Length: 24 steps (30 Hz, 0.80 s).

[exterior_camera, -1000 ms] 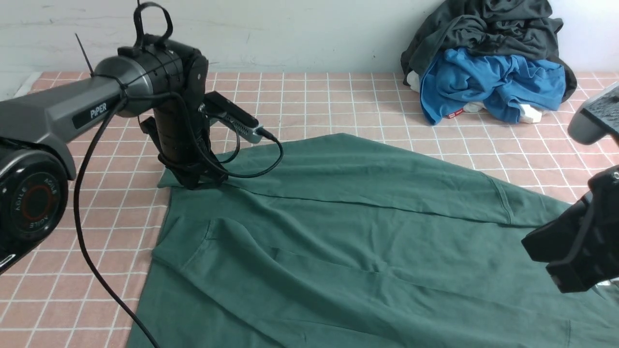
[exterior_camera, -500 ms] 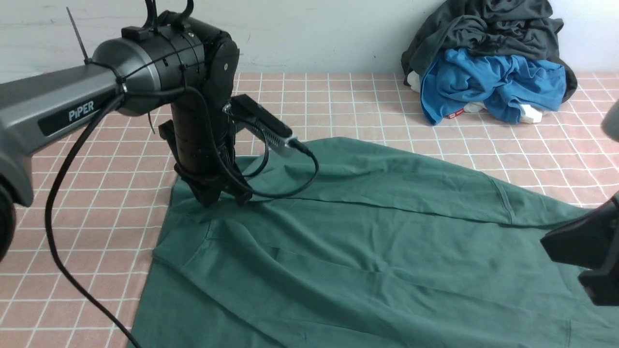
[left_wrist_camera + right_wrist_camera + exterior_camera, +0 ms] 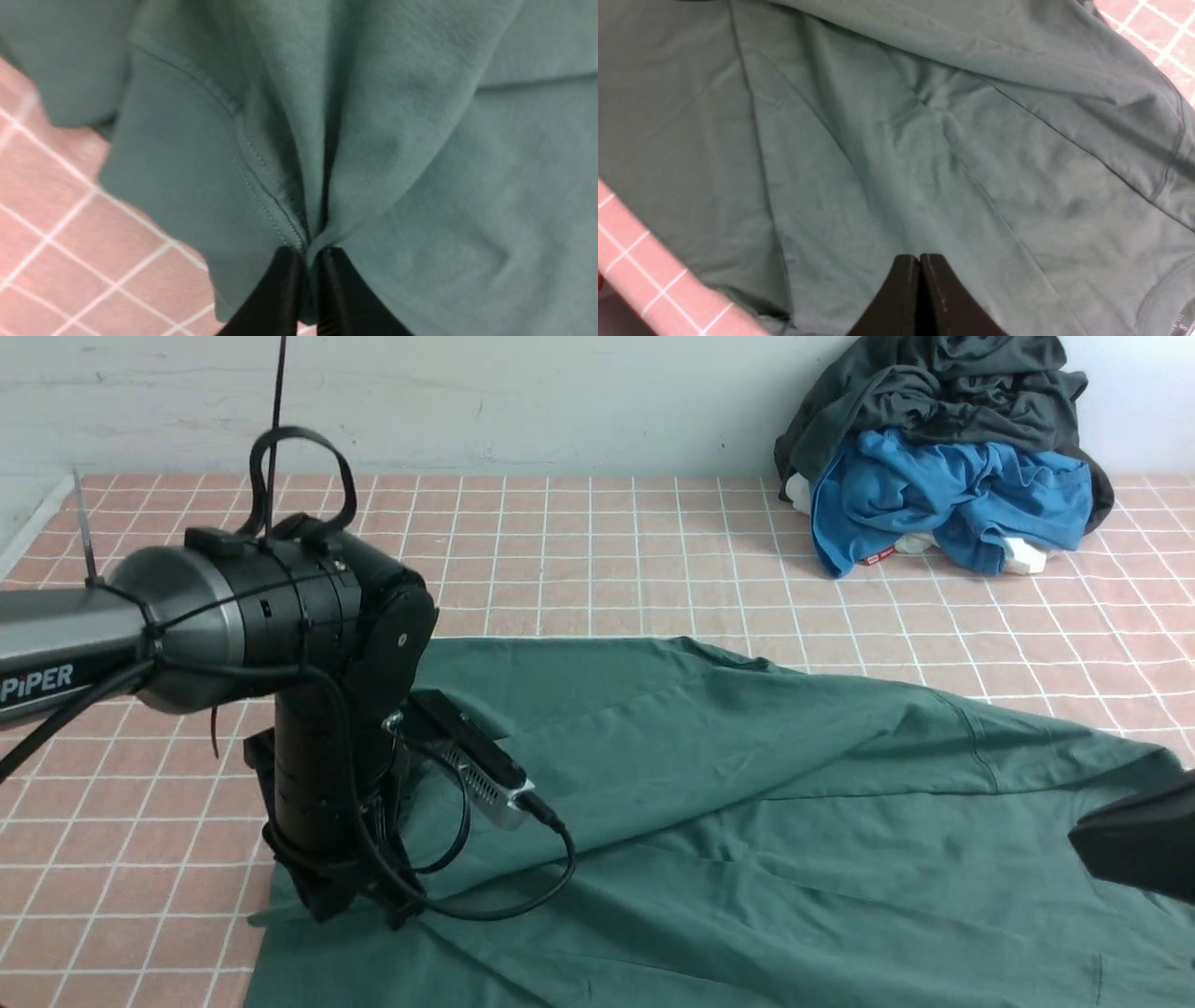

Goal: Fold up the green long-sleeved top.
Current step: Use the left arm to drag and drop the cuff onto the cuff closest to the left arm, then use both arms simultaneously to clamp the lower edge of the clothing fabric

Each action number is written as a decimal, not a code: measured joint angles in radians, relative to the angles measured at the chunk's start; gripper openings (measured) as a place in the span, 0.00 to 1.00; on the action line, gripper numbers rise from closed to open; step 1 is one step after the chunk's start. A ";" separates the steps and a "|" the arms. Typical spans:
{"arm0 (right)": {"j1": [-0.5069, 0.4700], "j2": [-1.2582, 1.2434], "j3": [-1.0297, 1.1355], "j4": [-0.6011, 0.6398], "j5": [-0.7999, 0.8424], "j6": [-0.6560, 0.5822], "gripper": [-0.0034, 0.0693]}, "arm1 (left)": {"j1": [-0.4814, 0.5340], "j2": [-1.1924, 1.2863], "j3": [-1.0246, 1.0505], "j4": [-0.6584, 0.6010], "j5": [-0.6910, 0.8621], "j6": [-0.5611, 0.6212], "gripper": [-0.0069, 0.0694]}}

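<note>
The dark green cotton long-sleeved top [image 3: 747, 821] lies spread on a pink, white-gridded tabletop [image 3: 597, 541] below a pale wall [image 3: 560, 392] — left gripper [image 3: 308, 261] clamped on its seam, right gripper [image 3: 920, 266] closed empty over it.

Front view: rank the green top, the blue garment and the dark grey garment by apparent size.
1. Green top: by far the largest, though nearest the camera and cut off by the frame.
2-3. Dark grey garment and blue garment: too alike to rank; both crumpled in one pile.
</note>
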 joint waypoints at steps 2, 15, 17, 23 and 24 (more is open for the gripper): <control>0.021 0.000 0.000 -0.004 0.005 0.000 0.03 | 0.000 0.000 0.026 -0.004 -0.026 -0.003 0.13; 0.046 0.000 0.000 -0.024 0.073 0.000 0.18 | -0.016 -0.054 0.050 -0.123 0.006 0.021 0.64; 0.066 0.000 0.000 -0.024 0.086 0.000 0.25 | -0.040 -0.100 0.066 -0.134 0.015 0.028 0.67; 0.183 0.000 0.000 -0.023 0.090 0.033 0.53 | -0.198 -0.351 0.284 -0.153 0.022 0.096 0.70; 0.188 0.000 0.000 -0.023 0.090 0.037 0.56 | -0.222 -0.386 0.341 -0.155 0.024 0.115 0.70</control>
